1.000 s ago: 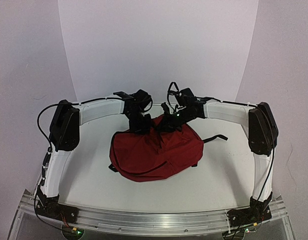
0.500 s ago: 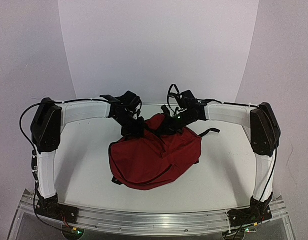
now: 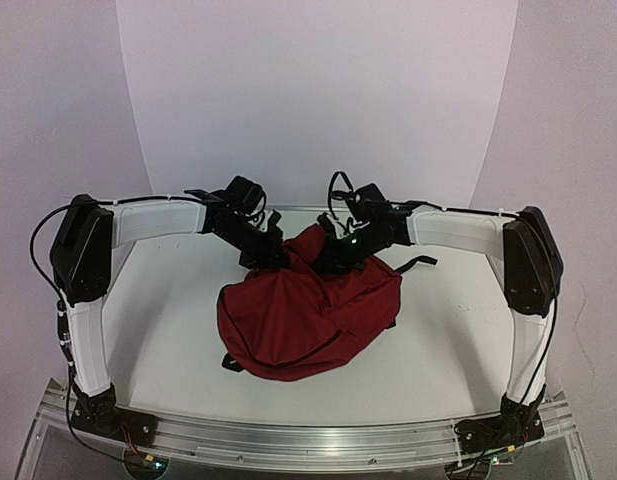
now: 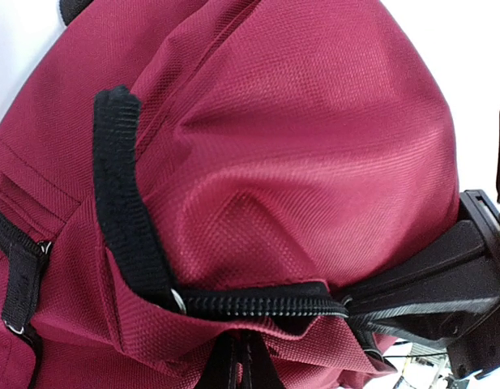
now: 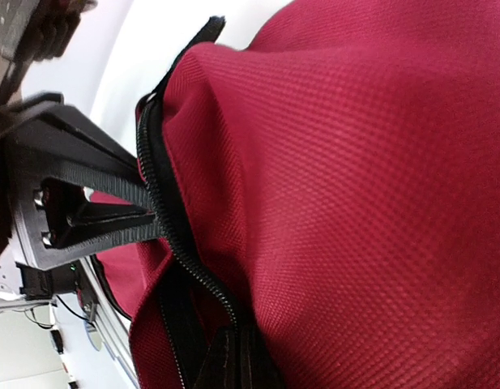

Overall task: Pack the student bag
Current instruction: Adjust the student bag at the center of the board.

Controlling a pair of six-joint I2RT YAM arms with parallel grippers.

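Red fabric filled both wrist views: the student bag (image 3: 308,315) lay slumped at the middle of the worktop (image 3: 178,350), its top end towards the far edge. The left gripper (image 3: 271,256) and the right gripper (image 3: 335,258) sat at that top end, each with its fingers pressed together on the bag's cloth beside the zip (image 4: 258,301), the two just beside one another. Judging by this, the step in hand was opening the mouth. Next, the grippers would need to draw the two edges apart without losing the thin cloth, so that things could go in
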